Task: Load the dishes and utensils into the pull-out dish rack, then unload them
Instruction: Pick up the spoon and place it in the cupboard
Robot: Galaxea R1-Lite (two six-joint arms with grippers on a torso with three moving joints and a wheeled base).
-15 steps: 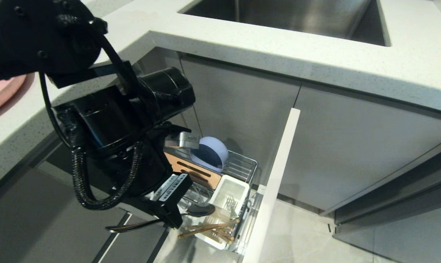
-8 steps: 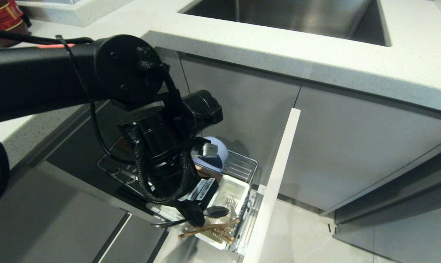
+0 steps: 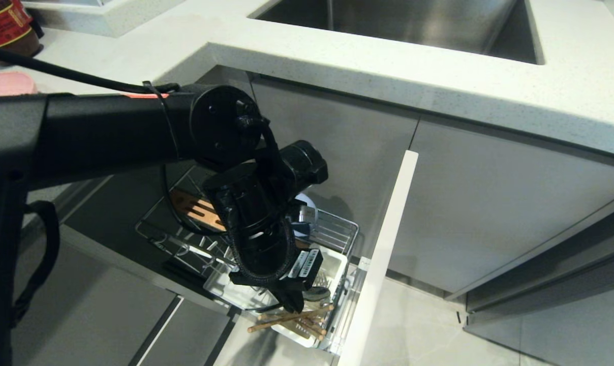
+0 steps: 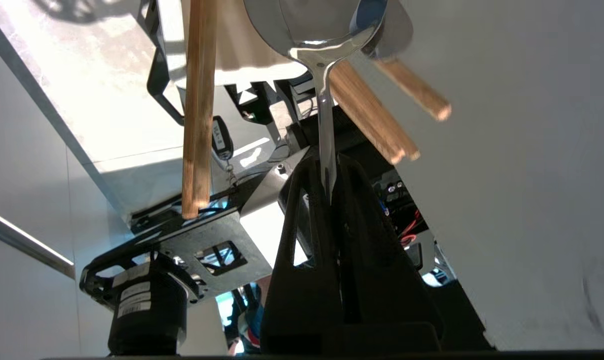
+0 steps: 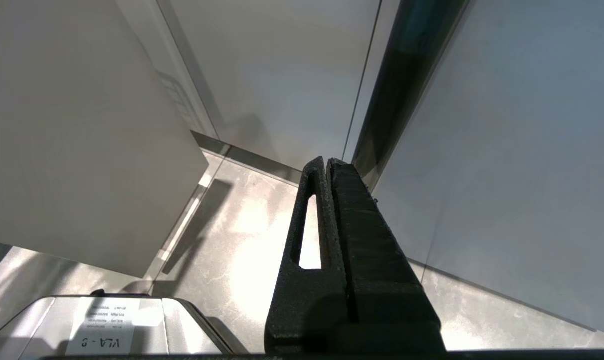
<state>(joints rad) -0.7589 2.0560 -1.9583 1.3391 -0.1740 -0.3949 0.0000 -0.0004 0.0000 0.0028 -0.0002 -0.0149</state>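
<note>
My left gripper (image 3: 294, 304) hangs low over the pull-out dish rack (image 3: 337, 231), shut on the handle of the silver spoon (image 3: 317, 293). The spoon's bowl sits just above the white cutlery cup (image 3: 337, 262). In the left wrist view the fingers (image 4: 302, 200) pinch the spoon (image 4: 324, 100) by its handle. The wooden chopsticks (image 3: 292, 317) (image 4: 199, 100) lean in the cup, ends sticking out. My arm hides most of the pale blue bowl (image 3: 307, 202) in the rack. The pink plate (image 3: 4, 83) lies on the counter at far left. My right gripper (image 5: 327, 162) is shut and empty above the floor.
The rack's tall white front panel (image 3: 383, 254) stands right of the cup. A slotted wood strip (image 3: 200, 211) runs along the rack's left part. The white counter (image 3: 439, 76) with a steel sink (image 3: 398, 20) overhangs it. A jar (image 3: 4, 25) stands at far left.
My left arm has swung right and down with the spoon, bringing the spoon's bowl from left of the rack's front corner to just over the cutlery cup. The chopsticks have stayed put.
</note>
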